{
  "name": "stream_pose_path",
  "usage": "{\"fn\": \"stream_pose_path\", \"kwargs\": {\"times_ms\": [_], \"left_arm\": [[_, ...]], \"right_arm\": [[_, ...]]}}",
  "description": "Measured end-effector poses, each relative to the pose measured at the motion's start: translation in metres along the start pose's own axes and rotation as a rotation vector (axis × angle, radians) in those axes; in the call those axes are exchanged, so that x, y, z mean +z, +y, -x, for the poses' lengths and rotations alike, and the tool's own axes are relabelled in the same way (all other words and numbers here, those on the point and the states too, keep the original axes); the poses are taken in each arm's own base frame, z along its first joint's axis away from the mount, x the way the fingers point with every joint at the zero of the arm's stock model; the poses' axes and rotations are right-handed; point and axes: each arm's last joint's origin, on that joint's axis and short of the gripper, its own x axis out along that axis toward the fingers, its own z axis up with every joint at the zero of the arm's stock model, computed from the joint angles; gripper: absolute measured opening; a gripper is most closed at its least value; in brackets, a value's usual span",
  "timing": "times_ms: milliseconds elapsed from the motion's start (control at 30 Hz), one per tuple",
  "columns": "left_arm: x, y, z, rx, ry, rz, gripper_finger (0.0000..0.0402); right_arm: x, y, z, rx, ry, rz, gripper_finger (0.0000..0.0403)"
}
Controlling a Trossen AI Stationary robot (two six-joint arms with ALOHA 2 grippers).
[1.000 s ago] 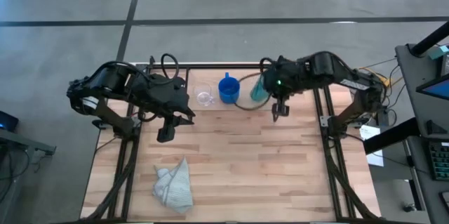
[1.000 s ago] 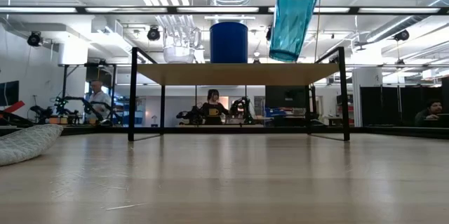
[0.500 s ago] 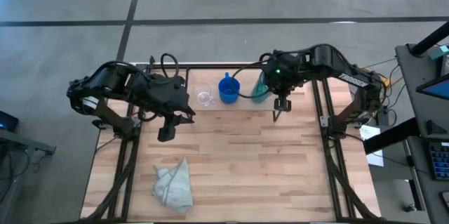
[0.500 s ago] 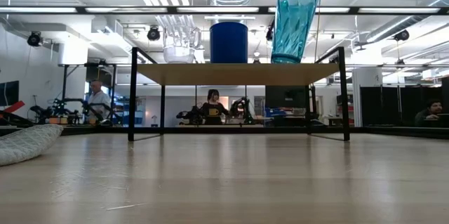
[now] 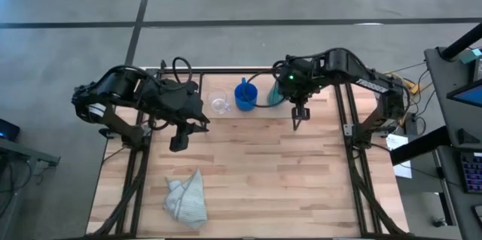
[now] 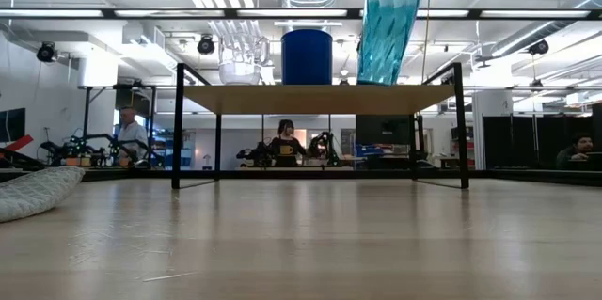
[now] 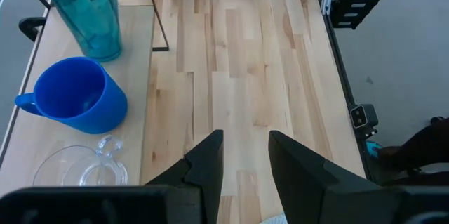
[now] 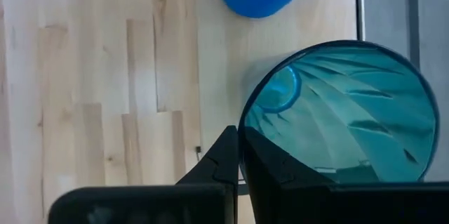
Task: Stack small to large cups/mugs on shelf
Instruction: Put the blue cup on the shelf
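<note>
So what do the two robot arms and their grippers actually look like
Both arms are black, built of chunky rounded joint housings. Black cables loop off the left arm near its wrist. A small green light glows on the right arm's wrist. The left gripper has two flat, dark, blade-like fingers tapering to blunt tips. The right gripper has the same dark wedge-shaped fingers. White printed lettering is visible on the right arm.

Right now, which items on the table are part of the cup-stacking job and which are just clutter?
Part of the job:
- clear glass cup
- blue mug
- teal tumbler, right hand shut on its rim
- shelf holding all three

Just lying about:
- pale cloth, crumpled on the table
</note>
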Motion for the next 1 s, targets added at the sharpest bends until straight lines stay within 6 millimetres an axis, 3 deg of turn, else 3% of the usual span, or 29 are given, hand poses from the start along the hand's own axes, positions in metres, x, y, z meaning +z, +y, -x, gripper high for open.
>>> {"fn": "stream_pose_path", "kwargs": {"times_ms": [567,867,1000], "left_arm": [[0.0,0.001,0.0,0.004,0.001,-0.044,0.01],[0.0,0.002,0.0,0.009,-0.002,-0.042,0.01],[0.005,0.003,-0.007,0.099,-0.027,-0.039,0.01]], "right_arm": [[-0.002,-0.005,0.022,-0.005,-0.077,-0.037,0.0009],[-0.002,-0.003,0.021,0.062,-0.088,-0.058,0.0009],[-0.002,-0.003,0.021,0.061,-0.086,-0.064,0.0009]]}}
